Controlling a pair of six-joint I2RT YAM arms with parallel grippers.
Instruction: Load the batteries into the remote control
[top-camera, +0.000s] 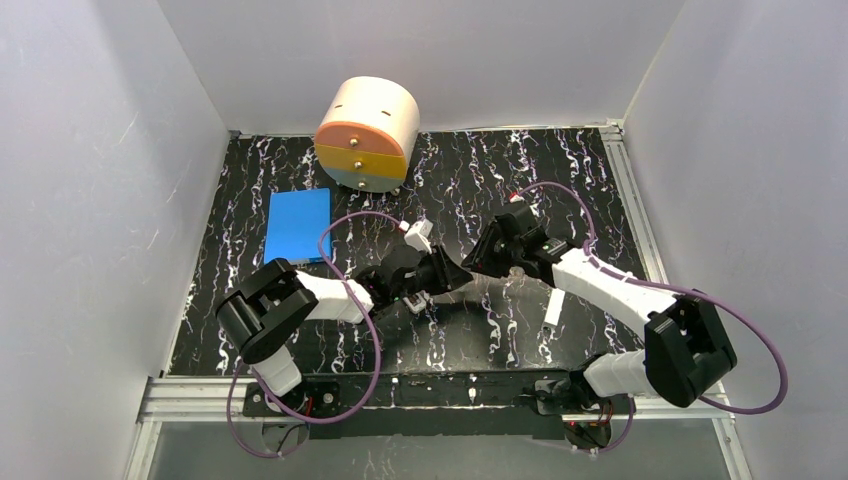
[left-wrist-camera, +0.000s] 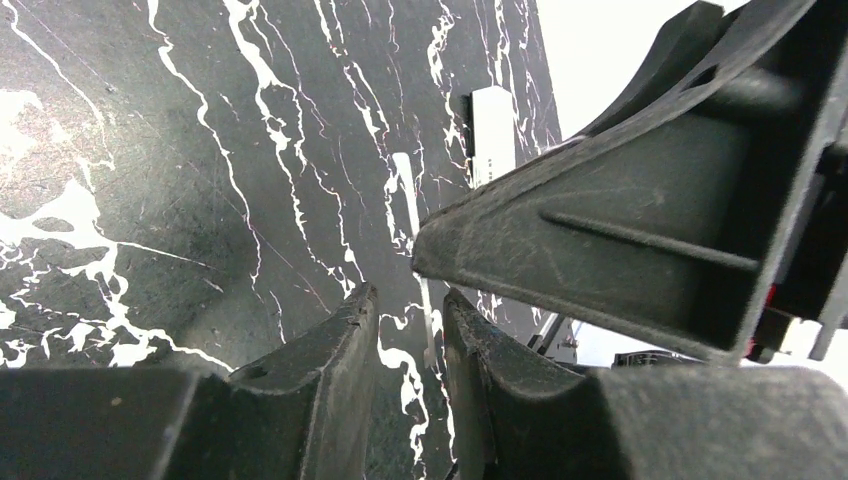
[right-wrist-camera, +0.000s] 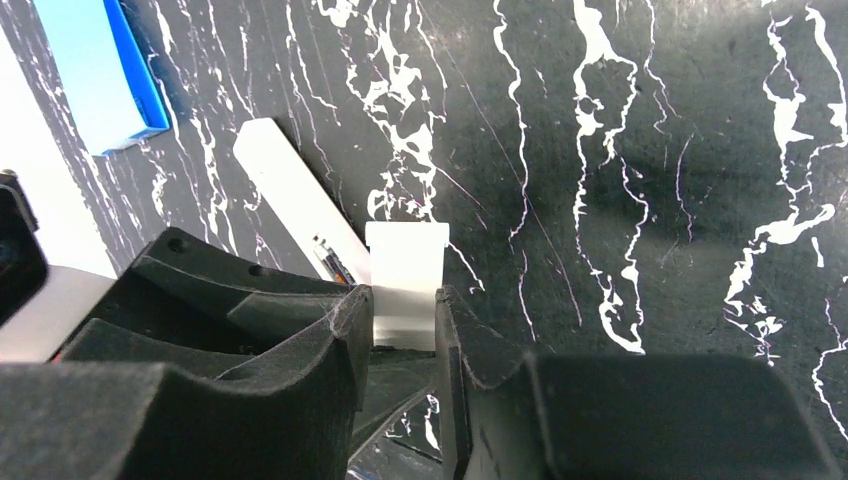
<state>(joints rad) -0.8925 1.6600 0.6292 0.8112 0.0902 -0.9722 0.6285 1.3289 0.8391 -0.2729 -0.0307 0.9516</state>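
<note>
Nearest, on the right of the counter (top-camera: 480, 340), a plain white bar (top-camera: 552, 310) is seen lying well apart from the work; it is judged to play no part in this step.

Farther in, at mid-counter, the two pincers are brought tip to tip; in the top view the remote control is hidden beneath them. The right pincer (right-wrist-camera: 400, 302) is clenched on the small white cover piece (right-wrist-camera: 407, 258), which is held by its side edges with its notched end pointing away. Just beside it, the remote control (right-wrist-camera: 295, 190) is seen lying on the counter, slanting away toward a blue box (right-wrist-camera: 95, 70); its near end is tucked against the left arm's black fingers. In that end thin dark slivers are shown; these are judged to be the batteries (right-wrist-camera: 330, 262) already seated, though they are too small for certainty.

The left pincer (left-wrist-camera: 410, 305) is drawn nearly together, with a narrow gap; a thin white strip (left-wrist-camera: 408, 205) is seen running through that gap, and whether anything is gripped cannot be told.

The step in hand is judged to be the closing of the compartment; the next move calls for the left pincer to close on the cover piece and the right one to let it go.

Farthest, a round wooden drawer unit (top-camera: 368, 135) is seen against the back wall.
</note>
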